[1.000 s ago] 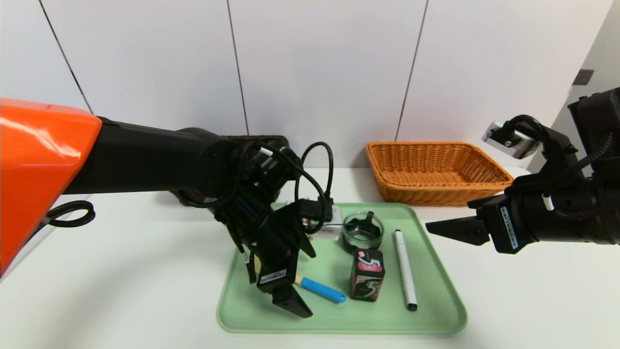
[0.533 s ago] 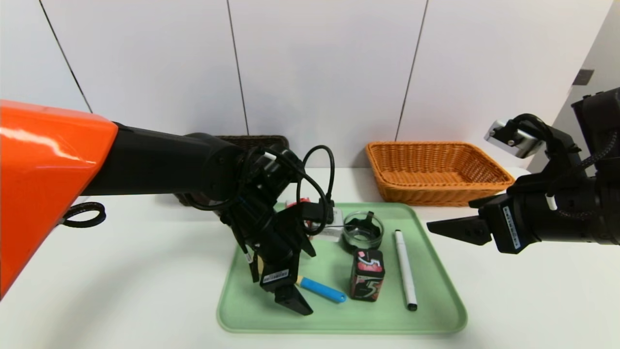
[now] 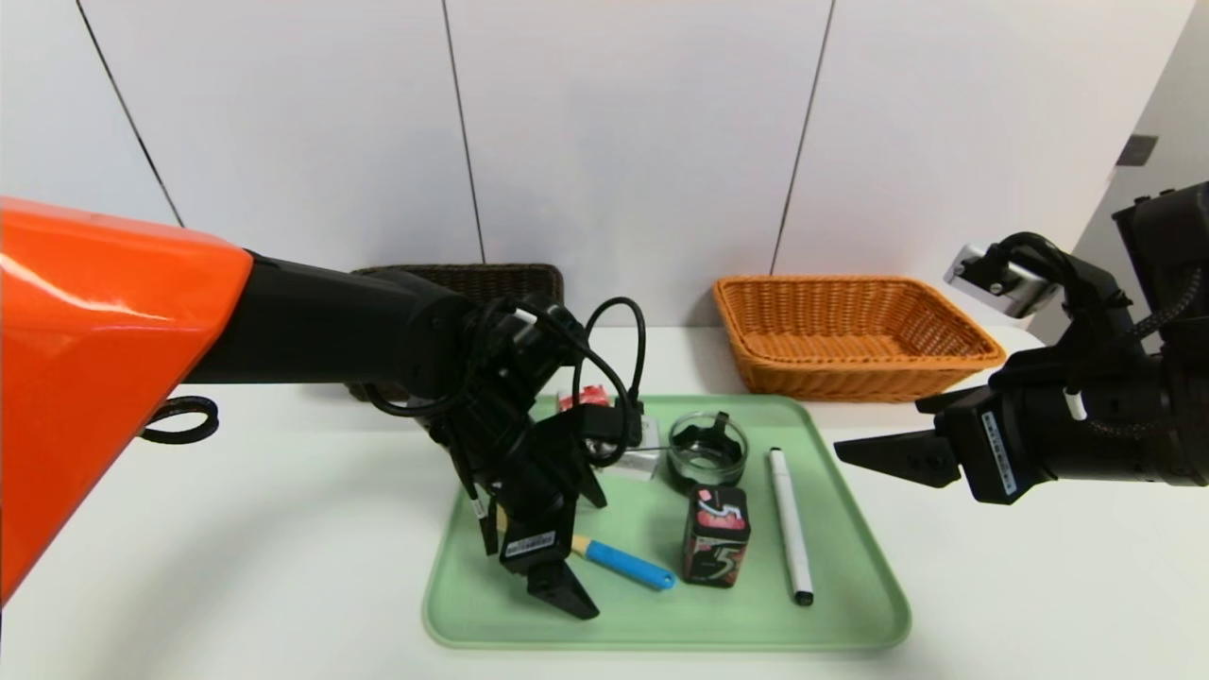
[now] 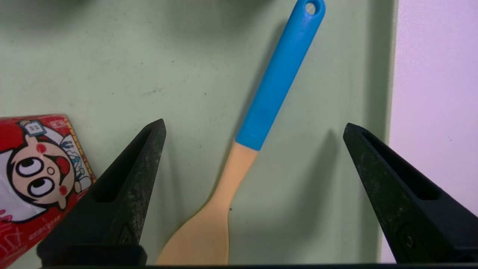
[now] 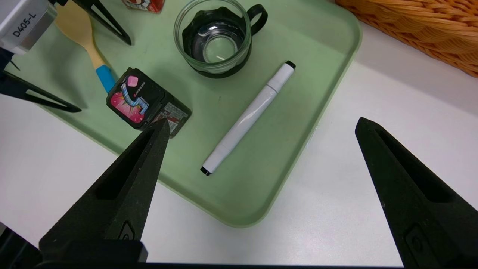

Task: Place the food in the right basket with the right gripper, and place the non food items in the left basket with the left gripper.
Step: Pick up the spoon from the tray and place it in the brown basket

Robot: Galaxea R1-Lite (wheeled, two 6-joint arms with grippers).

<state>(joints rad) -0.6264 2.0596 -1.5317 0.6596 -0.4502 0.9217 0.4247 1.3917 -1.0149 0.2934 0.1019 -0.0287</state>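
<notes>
A white desk (image 3: 283, 529) stands against a pale panelled wall, bearing a green tray (image 3: 850, 604). Since a second ago the left pincer (image 3: 529, 557) has sunk slightly over the tray's near left part; it gapes released astride the blue-handled spatula (image 3: 623, 563). The right pincer (image 3: 883, 453) hovers released beyond the tray's right edge. The tray holds a red snack packet (image 4: 33, 164), glass cup (image 3: 706, 451), gum box (image 3: 715, 535) and white marker (image 3: 790, 524). The orange basket (image 3: 850, 331) sits far right, the dark basket (image 3: 491, 279) far left.
</notes>
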